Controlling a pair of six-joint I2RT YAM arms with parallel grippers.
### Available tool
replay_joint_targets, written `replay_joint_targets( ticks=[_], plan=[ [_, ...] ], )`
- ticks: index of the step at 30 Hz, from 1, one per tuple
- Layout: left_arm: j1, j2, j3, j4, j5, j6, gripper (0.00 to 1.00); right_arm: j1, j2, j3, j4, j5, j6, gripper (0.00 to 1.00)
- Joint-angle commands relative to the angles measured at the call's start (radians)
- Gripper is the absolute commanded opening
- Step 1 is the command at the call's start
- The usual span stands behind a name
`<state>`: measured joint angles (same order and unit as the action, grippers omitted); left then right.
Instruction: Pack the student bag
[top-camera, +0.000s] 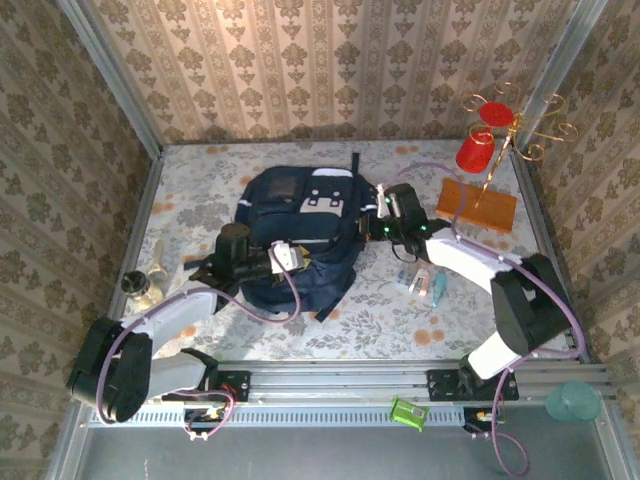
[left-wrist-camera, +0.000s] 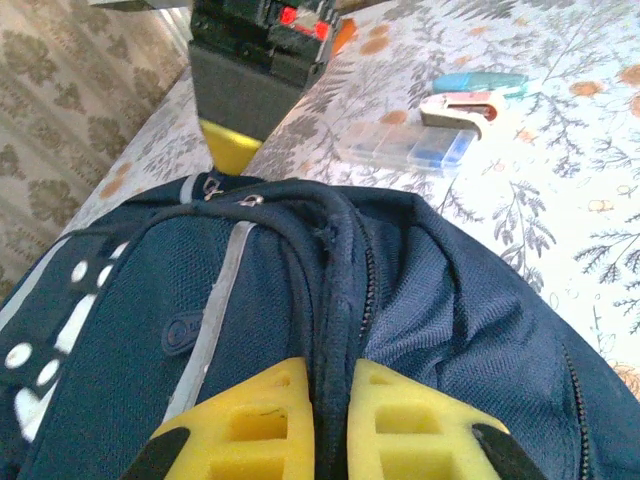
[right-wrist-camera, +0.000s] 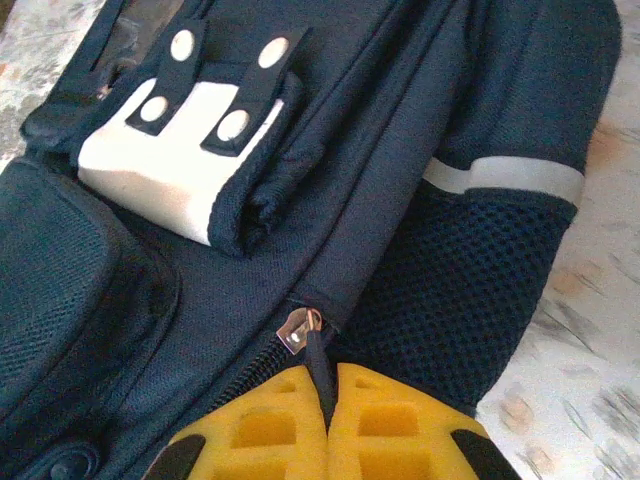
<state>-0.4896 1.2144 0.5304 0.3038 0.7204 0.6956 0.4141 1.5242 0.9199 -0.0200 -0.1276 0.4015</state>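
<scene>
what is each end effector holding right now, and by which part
The left end effector pinches the student bag by a dark fabric ridge beside its zipper; the right end effector holds the dark pull tab of a zipper slider.

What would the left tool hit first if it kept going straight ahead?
The student bag itself: the left tool is shut on its dark ridge, navy fabric directly ahead. Farther along, probably the right tool at the bag's far edge; depth is unclear.
</scene>
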Motion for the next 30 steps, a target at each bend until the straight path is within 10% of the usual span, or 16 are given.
replay_joint_targets(
  ticks=[1,10,21,30],
  plan=[
    [0.025,0.037,0.065,-0.028,0.001,0.019,0.07,-0.075,-0.100,-0.106,0.007,0.237,0.054,0.00],
    [0.131,0.086,0.142,-0.174,-0.175,0.047,0.16,0.057,-0.252,-0.267,0.099,0.219,0.107,0.00],
    [0.217,0.059,0.148,-0.217,-0.349,-0.068,0.57,0.216,-0.252,-0.326,0.177,0.369,0.128,0.01],
    [0.194,-0.069,0.060,-0.061,-0.334,-0.378,0.77,0.164,-0.310,-0.283,0.009,0.382,0.021,0.40]
  ],
)
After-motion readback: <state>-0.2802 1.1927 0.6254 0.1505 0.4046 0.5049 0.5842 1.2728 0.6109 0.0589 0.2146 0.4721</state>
